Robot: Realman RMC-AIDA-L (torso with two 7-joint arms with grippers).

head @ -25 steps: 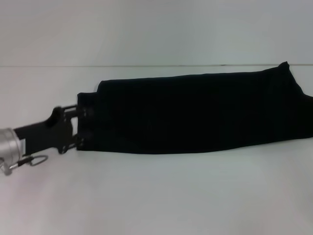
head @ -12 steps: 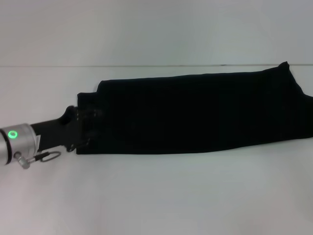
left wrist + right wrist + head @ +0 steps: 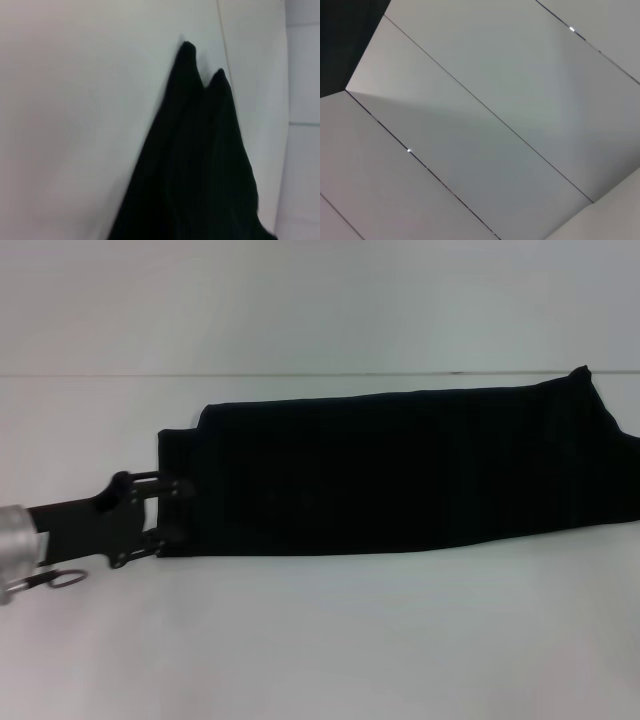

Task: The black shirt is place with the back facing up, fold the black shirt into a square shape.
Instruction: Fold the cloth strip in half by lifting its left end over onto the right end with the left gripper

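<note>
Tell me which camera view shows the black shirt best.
The head view: the black shirt lies there as a long folded band across the white table, with the left hand at its end. The left wrist view shows only a tapering part. The right wrist view shows no shirt.

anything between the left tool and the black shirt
Nothing: in the head view the left tool sits right at the end of the long folded black cloth shirt, no gap visible.

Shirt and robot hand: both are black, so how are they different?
The shirt is soft cloth, folded into a long strip lying flat on the table; the left gripper is hard, with thin fingers. The shirt is far bigger. The gripper sits at the shirt's left end. Both are black.
</note>
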